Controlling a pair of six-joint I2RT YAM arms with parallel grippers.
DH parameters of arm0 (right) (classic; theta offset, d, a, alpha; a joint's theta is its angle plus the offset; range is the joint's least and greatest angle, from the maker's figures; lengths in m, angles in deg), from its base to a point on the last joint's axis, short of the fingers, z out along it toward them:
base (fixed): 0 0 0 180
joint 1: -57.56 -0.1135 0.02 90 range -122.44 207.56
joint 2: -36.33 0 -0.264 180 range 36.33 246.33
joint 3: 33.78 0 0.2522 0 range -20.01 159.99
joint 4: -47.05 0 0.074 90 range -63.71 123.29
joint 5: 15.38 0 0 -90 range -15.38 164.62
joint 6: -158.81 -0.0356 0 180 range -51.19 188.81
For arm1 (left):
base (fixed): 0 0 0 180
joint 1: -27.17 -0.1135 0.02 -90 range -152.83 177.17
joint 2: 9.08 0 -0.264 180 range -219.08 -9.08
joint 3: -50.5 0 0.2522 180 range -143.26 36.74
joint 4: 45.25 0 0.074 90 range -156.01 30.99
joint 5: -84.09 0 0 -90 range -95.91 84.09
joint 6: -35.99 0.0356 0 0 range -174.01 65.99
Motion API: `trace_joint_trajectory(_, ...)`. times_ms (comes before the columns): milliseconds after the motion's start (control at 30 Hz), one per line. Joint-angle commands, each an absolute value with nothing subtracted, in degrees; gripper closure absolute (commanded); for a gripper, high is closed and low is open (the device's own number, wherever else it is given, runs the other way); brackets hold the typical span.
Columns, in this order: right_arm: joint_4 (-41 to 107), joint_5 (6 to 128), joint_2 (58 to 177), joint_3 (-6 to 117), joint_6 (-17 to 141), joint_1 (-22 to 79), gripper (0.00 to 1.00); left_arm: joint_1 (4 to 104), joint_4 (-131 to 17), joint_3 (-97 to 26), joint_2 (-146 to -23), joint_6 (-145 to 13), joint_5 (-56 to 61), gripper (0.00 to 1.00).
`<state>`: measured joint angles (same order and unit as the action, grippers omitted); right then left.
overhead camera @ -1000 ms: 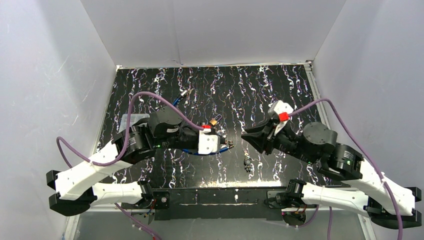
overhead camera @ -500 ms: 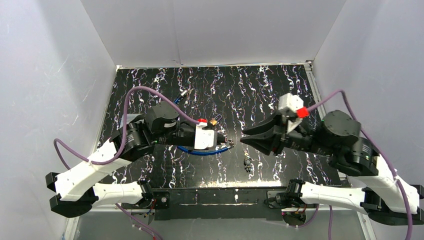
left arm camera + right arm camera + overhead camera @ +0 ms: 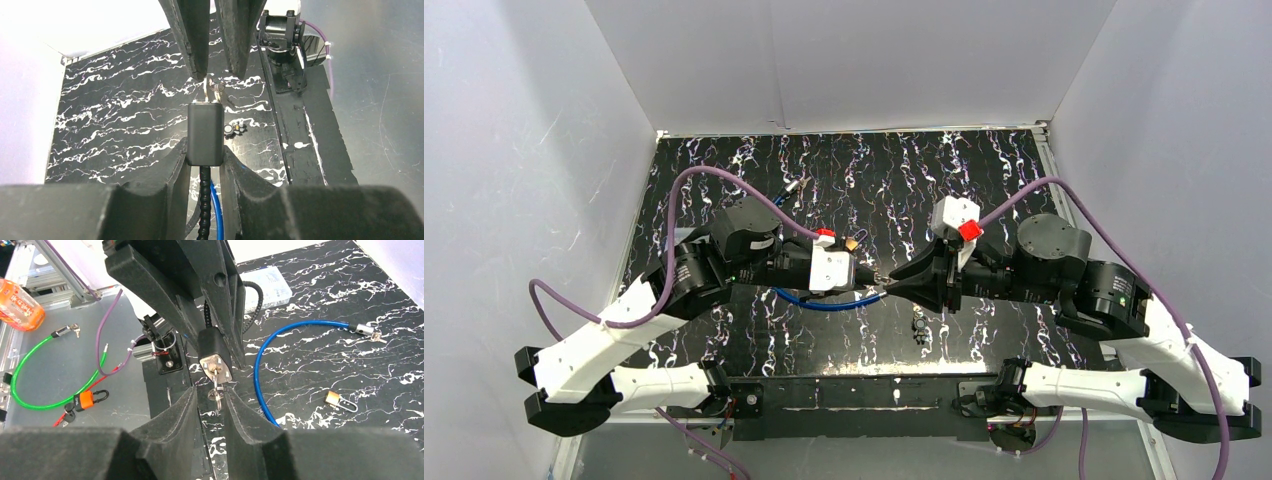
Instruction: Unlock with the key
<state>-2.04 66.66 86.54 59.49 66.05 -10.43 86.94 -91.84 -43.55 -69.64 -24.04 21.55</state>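
Key is already seated in the keyway of the black lock, held up off the table mid-workspace between the two arms. Left gripper is clamped on the lock body, one finger flat on each side.

Change over the last second: right gripper was already close, and has now risen a little, turned and moved in at the lock face. Its fingertips sit either side of the key bow and the key ring. Jaws are part open, narrower than on the way in, with a gap showing on both sides, so not pinching yet as far as I can tell. Approach looks done; what's left is close on the bow and rotate.

Lock long axis is roughly level, running along the left fingers, with the keyway face pointing at the right arm. Key shank is coaxial with it, bow sticking out toward the right gripper, ring dangling below.

Risk: catching the ring instead of the bow gives no torque
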Motion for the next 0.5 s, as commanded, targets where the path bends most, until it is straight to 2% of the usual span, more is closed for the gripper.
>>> trace_joint_trajectory(0,-1.29,67.23,86.33,60.3,67.57,-10.38,0.69,86.52,-90.58,-46.33,-69.21,-24.55,23.71,1.0)
trace_joint_trajectory(133,-0.54,67.72,86.99,60.09,67.75,-10.39,0.75,86.49,-90.7,-46.49,-69.34,-24.48,24.09,1.0)
trace_joint_trajectory(467,1.98,70.03,86.78,59.87,68.55,-10.39,0.77,86.5,-91.39,-46.82,-69.53,-23.81,24.97,1.0)
